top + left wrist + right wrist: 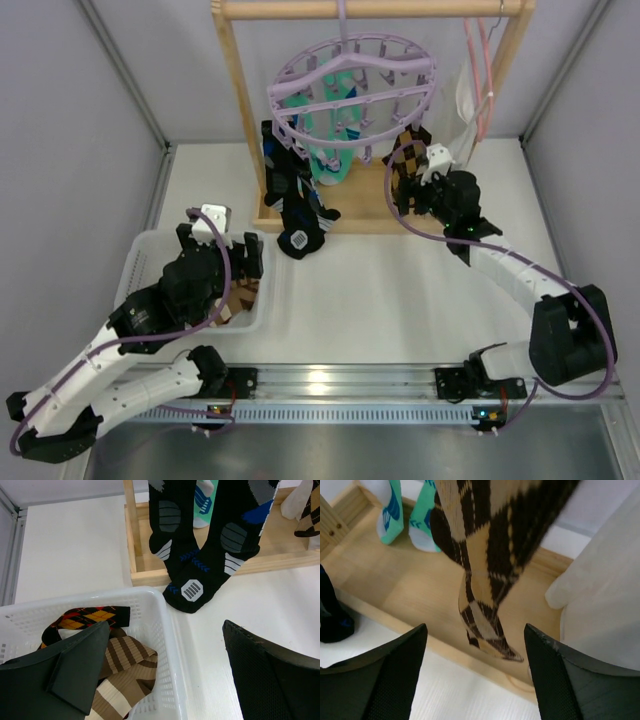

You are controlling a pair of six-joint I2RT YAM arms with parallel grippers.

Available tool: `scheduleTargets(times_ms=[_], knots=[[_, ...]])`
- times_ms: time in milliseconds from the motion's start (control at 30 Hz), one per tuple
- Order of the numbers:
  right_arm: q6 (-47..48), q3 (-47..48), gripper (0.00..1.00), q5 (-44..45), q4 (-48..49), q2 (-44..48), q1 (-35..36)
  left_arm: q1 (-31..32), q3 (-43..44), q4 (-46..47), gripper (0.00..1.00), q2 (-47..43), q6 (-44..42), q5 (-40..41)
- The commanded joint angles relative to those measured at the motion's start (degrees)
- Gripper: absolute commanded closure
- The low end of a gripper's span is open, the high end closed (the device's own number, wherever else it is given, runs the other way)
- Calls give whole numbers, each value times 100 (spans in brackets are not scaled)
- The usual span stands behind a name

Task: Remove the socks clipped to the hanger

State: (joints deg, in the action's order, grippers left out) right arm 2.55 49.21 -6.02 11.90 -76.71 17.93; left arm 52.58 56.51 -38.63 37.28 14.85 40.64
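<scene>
The lavender hanger (pixel 350 85) hangs from the wooden rack's top bar. Clipped to it are black socks with blue marks (pixel 295 195) (pixel 200 555), teal-and-white socks (pixel 330 160) (pixel 395 510) and a brown argyle sock (pixel 405 165) (pixel 485 555). My right gripper (pixel 425 190) (pixel 475 630) is open just below and in front of the argyle sock's toe, touching nothing. My left gripper (pixel 222 248) (pixel 167 630) is open and empty, in the air above a white basket (pixel 150 250) (pixel 165 630). In the basket lie a brown striped sock (pixel 125 665) and an argyle sock (pixel 85 617).
The wooden rack (pixel 235 90) stands at the back on its flat base (pixel 395 580). A long white cloth (pixel 465 95) (pixel 600 605) and a thin pink hanger (pixel 480 70) hang at the rack's right end. Grey walls close in both sides.
</scene>
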Motion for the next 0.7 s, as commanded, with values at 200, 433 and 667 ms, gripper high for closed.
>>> scheduleTargets(times_ms=[200, 433, 667], knots=[[-26, 107, 70, -585, 1999, -468, 131, -11, 219, 93, 1, -45, 70, -30], [-439, -815, 100, -129, 2633, 243, 649, -11, 886, 119, 2, 25, 684, 285], [-641, -1458, 100, 979, 2818, 973, 1659, -11, 2430, 128, 2, 1034, 793, -326]])
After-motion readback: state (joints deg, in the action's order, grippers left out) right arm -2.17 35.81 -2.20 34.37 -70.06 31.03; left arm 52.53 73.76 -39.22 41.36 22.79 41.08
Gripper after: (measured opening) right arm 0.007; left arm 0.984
